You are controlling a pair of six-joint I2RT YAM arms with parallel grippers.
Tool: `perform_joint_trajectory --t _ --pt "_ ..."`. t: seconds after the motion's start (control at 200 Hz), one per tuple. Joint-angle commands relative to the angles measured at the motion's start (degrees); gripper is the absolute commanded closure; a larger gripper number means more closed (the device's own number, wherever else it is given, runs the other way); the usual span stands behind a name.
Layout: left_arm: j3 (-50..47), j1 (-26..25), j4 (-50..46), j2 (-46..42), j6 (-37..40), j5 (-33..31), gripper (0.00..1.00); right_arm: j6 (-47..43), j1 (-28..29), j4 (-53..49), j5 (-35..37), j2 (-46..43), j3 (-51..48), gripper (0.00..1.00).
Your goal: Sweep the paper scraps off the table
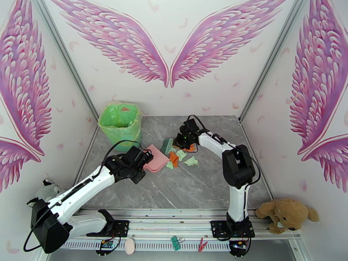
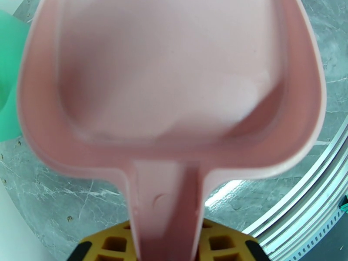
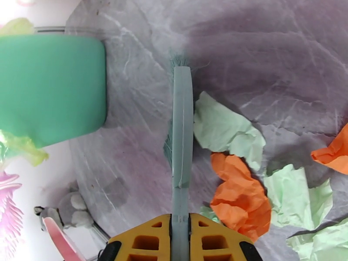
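Observation:
Paper scraps, mint (image 1: 190,161) and orange (image 1: 174,158), lie bunched mid-table just right of the pink dustpan (image 1: 155,158). My left gripper (image 1: 138,158) is shut on the dustpan's handle (image 2: 167,201), and its pan (image 2: 169,75) looks bare inside. My right gripper (image 1: 185,136) is shut on the teal brush (image 1: 167,145), which stands just behind the dustpan's mouth. In the right wrist view the brush (image 3: 182,127) runs straight out from the gripper (image 3: 180,235), with a mint scrap (image 3: 226,131) and an orange scrap (image 3: 237,192) close by on its right. The grey marble table (image 1: 191,188) lies under all of it.
A green bin (image 1: 119,122) with a bag liner stands at the back left corner, close behind the dustpan. The aluminium rail (image 1: 174,214) runs along the near edge. A brown plush bear (image 1: 285,213) lies at the near right and a grey plush (image 1: 48,190) at the near left.

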Motion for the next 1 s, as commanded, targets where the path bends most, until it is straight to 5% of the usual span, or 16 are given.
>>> perform_joint_trajectory --t 0.0,0.55,0.735,0.995 --pt "-0.4 0.1 1.0 -0.2 0.0 0.2 1.0 2.0 -1.0 4.6 -2.7 -3.6 -4.7 1.0" --pt "0.3 -0.1 0.5 0.9 0.0 -0.2 1.0 -8.6 -10.8 -2.5 -7.1 -22.1 -17.9 1.0" --pt "0.4 -0.1 0.5 0.9 -0.2 -0.3 1.0 -11.0 -9.0 -6.7 -11.7 -26.6 -16.5 1.0" --pt "1.0 -0.1 0.5 0.9 -0.3 -0.8 1.0 -14.9 0.4 -10.3 -11.9 -23.6 -15.2 1.0"
